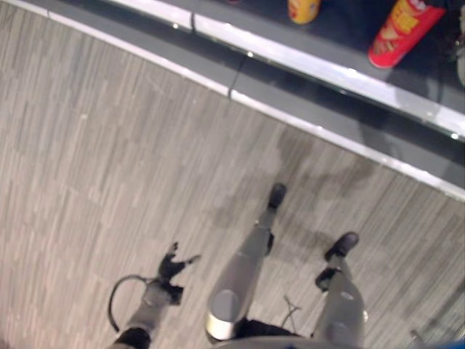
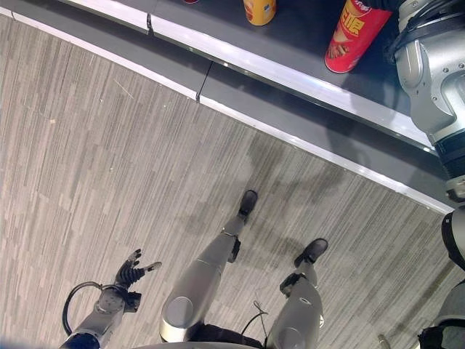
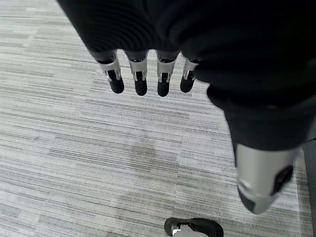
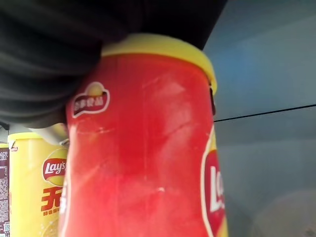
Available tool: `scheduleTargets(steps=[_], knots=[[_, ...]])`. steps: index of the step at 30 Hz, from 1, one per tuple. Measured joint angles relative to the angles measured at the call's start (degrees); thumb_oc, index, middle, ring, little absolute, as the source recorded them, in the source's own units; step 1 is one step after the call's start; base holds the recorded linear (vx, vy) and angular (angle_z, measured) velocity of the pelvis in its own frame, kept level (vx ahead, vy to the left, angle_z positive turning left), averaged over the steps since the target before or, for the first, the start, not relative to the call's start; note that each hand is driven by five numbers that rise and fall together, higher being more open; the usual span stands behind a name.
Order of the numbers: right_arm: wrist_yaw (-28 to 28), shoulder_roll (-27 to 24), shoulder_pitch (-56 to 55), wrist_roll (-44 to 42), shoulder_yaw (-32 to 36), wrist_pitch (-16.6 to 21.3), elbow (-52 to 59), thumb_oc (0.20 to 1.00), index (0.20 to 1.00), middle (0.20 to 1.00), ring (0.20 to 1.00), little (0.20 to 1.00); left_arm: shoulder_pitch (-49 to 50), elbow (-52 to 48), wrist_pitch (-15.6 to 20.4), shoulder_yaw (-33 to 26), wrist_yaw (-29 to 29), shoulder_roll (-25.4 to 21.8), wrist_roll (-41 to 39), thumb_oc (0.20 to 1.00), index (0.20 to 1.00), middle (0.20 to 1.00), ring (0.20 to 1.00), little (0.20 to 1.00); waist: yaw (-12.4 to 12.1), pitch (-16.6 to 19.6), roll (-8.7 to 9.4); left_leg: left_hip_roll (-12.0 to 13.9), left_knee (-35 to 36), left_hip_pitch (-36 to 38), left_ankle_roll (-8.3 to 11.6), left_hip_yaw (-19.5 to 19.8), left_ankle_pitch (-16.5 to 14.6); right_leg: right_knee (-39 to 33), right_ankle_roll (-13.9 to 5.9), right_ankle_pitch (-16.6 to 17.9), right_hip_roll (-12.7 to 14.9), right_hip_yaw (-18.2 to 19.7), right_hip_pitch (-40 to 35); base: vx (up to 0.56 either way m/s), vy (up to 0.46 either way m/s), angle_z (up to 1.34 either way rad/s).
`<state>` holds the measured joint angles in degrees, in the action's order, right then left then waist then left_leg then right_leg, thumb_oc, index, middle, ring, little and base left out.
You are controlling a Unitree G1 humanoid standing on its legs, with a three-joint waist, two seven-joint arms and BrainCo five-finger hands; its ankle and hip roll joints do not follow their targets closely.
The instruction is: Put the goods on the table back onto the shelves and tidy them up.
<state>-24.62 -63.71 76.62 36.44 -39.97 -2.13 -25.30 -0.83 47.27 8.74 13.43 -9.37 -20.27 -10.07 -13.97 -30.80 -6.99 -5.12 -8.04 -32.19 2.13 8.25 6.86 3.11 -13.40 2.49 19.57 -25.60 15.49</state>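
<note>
Setting the red can (image 4: 143, 148) on the shelf (image 2: 305, 80), just beside the yellow can (image 4: 34, 182). Best keeping it upright and level with its neighbour before letting go. Right hand (image 4: 54, 59) covering its top, fingers hidden, but still gripping it. Left hand (image 3: 143, 74) hanging over the floor (image 1: 109, 145), fingers straight, holding nothing.

A red canister (image 2: 354, 35) and yellow canister (image 2: 259, 11) stand on the shelf (image 2: 305, 40).
</note>
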Motion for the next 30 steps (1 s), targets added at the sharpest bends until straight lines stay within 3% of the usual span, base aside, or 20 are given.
scheduleTargets(steps=[4,5,6,7,25,30], knots=[[-0.13,0.05,-0.30,0.74,0.01,-0.06,-0.01,0.200,0.200,0.200,0.200,0.200,0.00,0.00,0.18,0.03,-0.03,-0.01,0.00,1.000,1.000,1.000,1.000,1.000,0.01,0.00,0.00,-0.03,0.00,-0.01,-0.05,0.00,0.04,0.89,0.03,-0.35,0.21,0.09,0.42,0.00,0.000,0.00],[-0.14,0.08,-0.33,0.74,0.01,-0.08,-0.01,0.401,0.401,0.401,0.401,0.401,0.00,0.00,0.18,0.03,-0.03,0.00,0.00,1.000,1.000,1.000,1.000,1.000,0.01,0.00,0.00,-0.04,0.00,-0.03,-0.08,0.00,0.06,1.30,0.03,-0.55,0.31,0.15,0.61,0.00,0.000,0.00],[-0.14,0.10,-0.34,0.75,0.01,-0.07,-0.01,0.746,0.746,0.746,0.746,0.746,0.00,0.01,0.18,0.03,-0.03,-0.01,0.00,1.000,1.000,1.000,1.000,1.000,0.00,0.00,0.00,-0.05,0.00,-0.03,-0.09,0.00,0.06,1.54,0.02,-0.67,0.37,0.20,0.73,-0.03,0.014,-0.01],[-0.17,0.26,-0.42,0.85,0.07,-0.17,-0.01,1.000,1.000,1.000,1.000,1.000,0.00,0.01,0.18,0.04,-0.04,0.00,0.01,1.000,1.000,1.000,1.000,1.000,0.04,0.00,0.00,-0.06,0.00,-0.02,-0.14,-0.09,0.11,2.15,0.01,-0.99,0.56,0.36,1.04,0.00,0.000,0.00],[-2.21,3.97,-1.23,2.95,3.15,-2.25,0.19,1.000,1.000,1.000,1.000,1.000,-0.07,-0.05,0.27,0.04,-0.59,-0.06,0.56,1.000,1.000,1.000,1.000,1.000,1.02,0.08,-0.14,-0.07,-1.18,0.69,-0.21,-1.15,0.16,4.20,-0.10,-1.17,1.18,2.11,1.48,-0.01,0.003,-0.02],[-3.97,6.40,-10.22,3.69,12.79,-2.64,7.74,1.000,1.000,1.000,1.000,1.000,-0.08,-0.01,-0.24,-0.21,-0.63,-0.05,1.88,1.000,1.000,1.000,1.000,1.000,1.27,0.11,-0.20,-0.17,-0.41,4.97,-0.08,-1.17,0.05,3.44,-0.10,-1.17,1.24,1.70,-3.05,0.04,-0.008,0.02]])
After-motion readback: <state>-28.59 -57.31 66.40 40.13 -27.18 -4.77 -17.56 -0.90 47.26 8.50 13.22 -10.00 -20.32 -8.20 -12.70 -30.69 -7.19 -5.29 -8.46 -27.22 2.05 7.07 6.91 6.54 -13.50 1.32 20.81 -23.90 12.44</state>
